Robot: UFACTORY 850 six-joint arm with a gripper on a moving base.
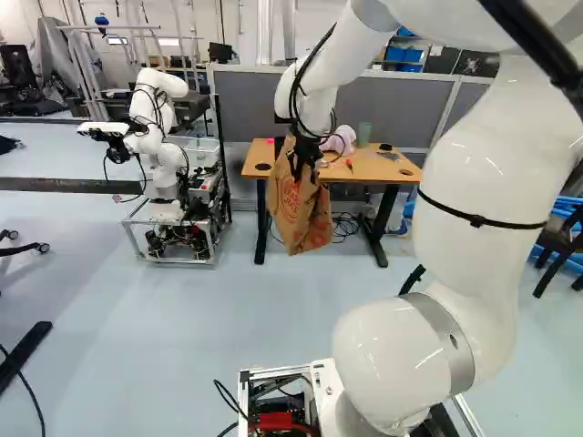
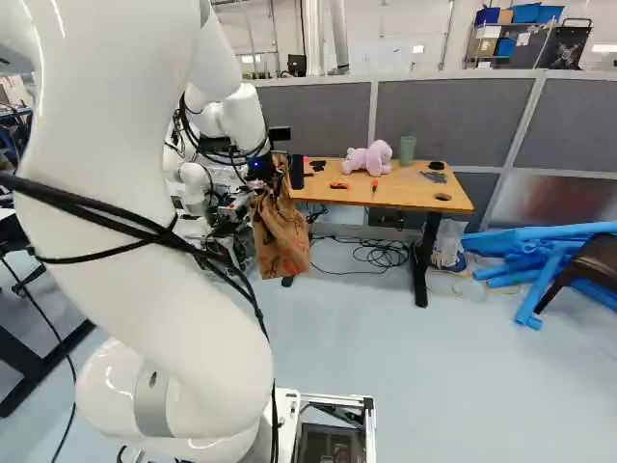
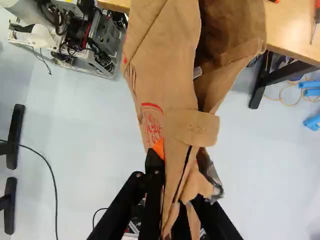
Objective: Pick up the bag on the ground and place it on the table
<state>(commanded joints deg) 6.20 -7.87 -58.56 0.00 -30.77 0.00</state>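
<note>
In the left base view my gripper (image 1: 302, 157) is level with the tabletop's left part, and the brown paper bag (image 1: 299, 211) hangs from it, off the floor. The right base view shows the same bag (image 2: 280, 236) beside the left end of the wooden table (image 2: 410, 193). Seen from the wrist, the gripper (image 3: 179, 184) is shut on the creased paper of the bag (image 3: 167, 75), which stretches ahead of the fingers and overlaps the view of the table edge (image 3: 295, 35). The bag's inside is mostly hidden.
On the tabletop lie a pink plush toy (image 2: 369, 159), a green cup (image 2: 408, 149) and small tools. A grey partition (image 2: 443, 116) stands behind. Another robot (image 1: 164, 155) is at the left. Cables (image 2: 376, 253) lie under the table; blue tubes (image 2: 540, 256) lie to its right.
</note>
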